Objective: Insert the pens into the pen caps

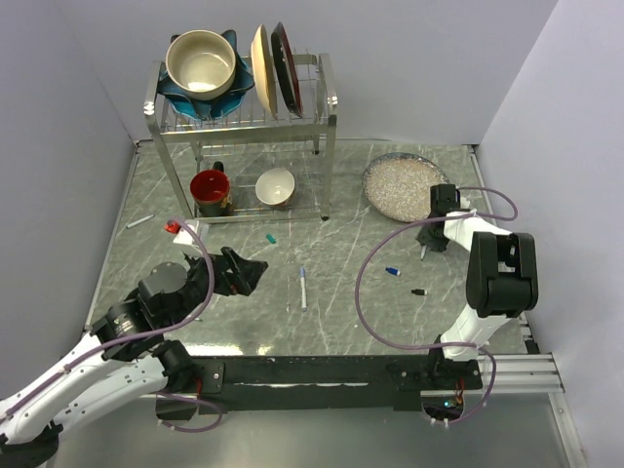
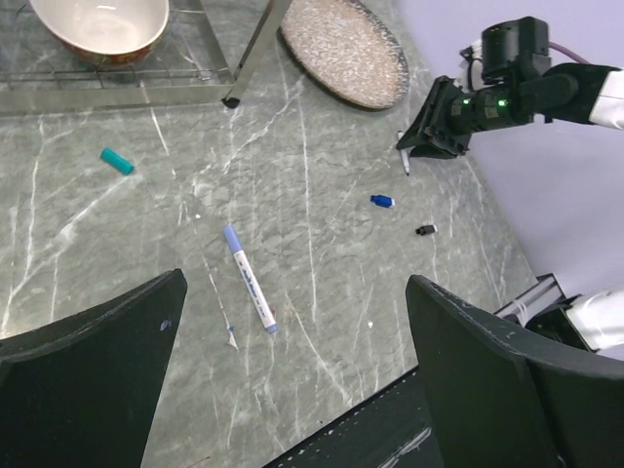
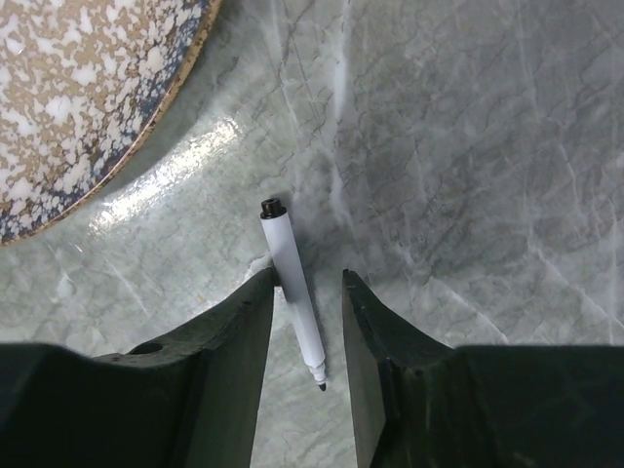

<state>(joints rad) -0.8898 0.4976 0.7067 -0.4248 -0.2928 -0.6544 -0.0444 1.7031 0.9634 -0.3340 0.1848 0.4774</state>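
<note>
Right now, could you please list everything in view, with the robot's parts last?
dish rack: 1, metal, back left
bowls: 2, cream, one atop the rack in a blue dish, one beneath
mug: 1, red, beneath the rack
upright plates: 2, cream and dark red, in the rack
speckled plate: 1, grey-white, back right
blue pen: 1, white, blue ends, centre
black pen: 1, white, black tip, right side
third pen: 1, white, far left
teal cap: 1, teal, before the rack
blue cap: 1, blue, right of centre
black cap: 1, black, beside the blue cap
left gripper: 1, black, open, left of the blue pen
right gripper: 1, black, closing around the black pen
</note>
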